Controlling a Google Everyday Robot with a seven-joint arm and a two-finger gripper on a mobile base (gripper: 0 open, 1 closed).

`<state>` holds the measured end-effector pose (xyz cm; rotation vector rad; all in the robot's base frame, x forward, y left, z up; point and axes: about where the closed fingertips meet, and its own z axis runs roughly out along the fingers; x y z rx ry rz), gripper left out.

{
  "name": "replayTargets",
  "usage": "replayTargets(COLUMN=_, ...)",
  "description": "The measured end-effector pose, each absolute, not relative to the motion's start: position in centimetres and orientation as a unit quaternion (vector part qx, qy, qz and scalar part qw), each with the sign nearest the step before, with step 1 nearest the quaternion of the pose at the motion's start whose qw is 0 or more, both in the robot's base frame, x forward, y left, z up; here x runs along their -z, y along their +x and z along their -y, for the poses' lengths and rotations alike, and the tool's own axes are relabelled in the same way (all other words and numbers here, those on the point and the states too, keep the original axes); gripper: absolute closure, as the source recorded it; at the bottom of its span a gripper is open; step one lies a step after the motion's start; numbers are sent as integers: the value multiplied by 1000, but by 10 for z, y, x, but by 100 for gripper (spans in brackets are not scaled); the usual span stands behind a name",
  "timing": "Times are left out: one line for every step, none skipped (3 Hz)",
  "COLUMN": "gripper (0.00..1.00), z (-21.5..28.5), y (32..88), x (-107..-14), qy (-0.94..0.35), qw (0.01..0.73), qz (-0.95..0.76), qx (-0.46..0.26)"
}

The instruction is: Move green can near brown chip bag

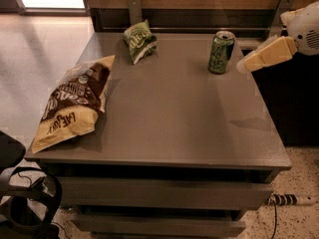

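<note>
The green can (221,52) stands upright near the far right corner of the grey table (174,118), silver top with pull tab showing. The brown chip bag (72,102), dark brown above and pale yellow below, lies flat at the table's left edge, partly overhanging it. My gripper (246,64) reaches in from the right, pale yellow, its tip just right of the can and higher than the can's top. It is apart from the can and holds nothing that I can see.
A small green chip bag (139,41) lies at the far edge, left of centre. A wooden wall with metal brackets (133,9) stands behind the table. Drawers (159,193) sit under the top. A dark object with cables (20,198) is on the floor at lower left.
</note>
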<state>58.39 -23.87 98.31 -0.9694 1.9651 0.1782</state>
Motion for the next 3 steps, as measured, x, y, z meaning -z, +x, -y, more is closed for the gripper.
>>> replayTargets(gripper=0, z=240, y=609, x=-982, qy=-392, qw=485, qz=-779, qx=-72)
replayTargets(gripper=0, z=257, y=632, x=-983, qy=-380, qw=525, qz=-761, qx=-36)
replayTargets(gripper=0, z=256, y=633, x=-982, qy=-379, qw=526, qz=-761, qx=-37)
